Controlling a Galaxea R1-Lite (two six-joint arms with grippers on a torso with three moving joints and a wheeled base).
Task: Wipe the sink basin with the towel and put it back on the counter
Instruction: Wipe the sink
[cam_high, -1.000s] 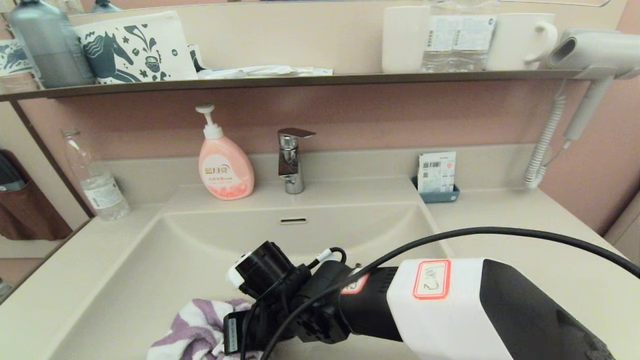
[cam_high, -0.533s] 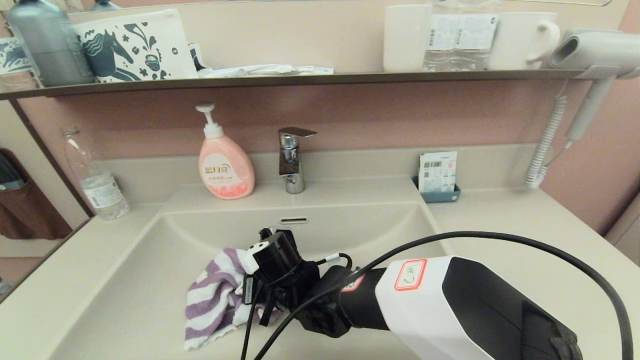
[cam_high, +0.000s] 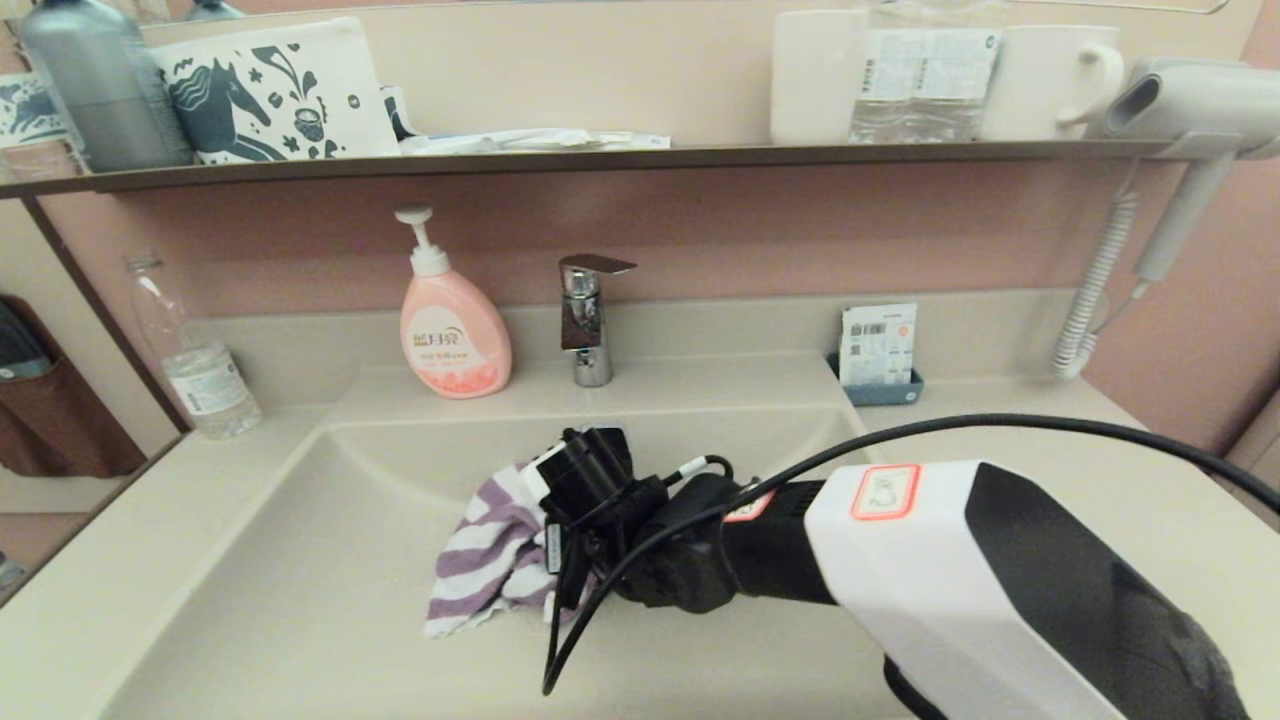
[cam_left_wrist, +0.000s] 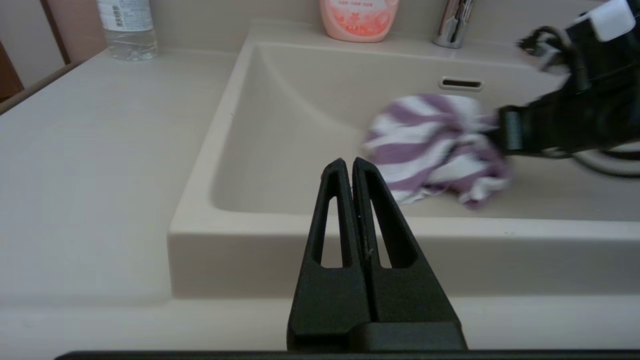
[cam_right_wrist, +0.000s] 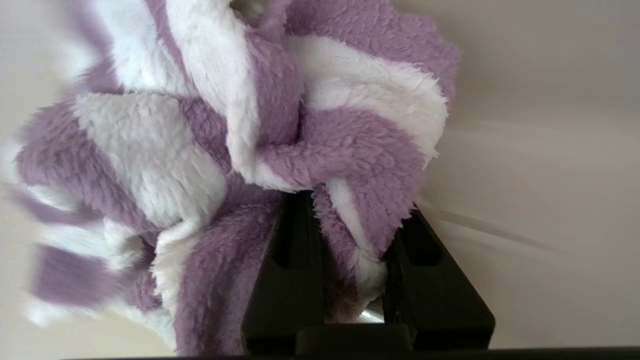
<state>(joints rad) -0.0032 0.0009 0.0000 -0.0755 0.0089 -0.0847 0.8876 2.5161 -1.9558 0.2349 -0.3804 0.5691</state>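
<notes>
the right claw is clamped on a bunched purple-and-white striped towel, with a fold of the cloth pinched between its two black fingers. in the head view the right arm reaches in from the right and the towel hangs off its tip inside the sink basin, toward the back slope and left of the arm; it seems to touch the basin surface, though the contact itself is hard to make out. the overflow slot sits just behind the towel. the left claw hovers in front of the basin's near rim, its fingers pressed together with nothing between them. on the table behind the basin stand a pink soap bottle and a chrome tap, and a clear water bottle stands at the far left.
</notes>
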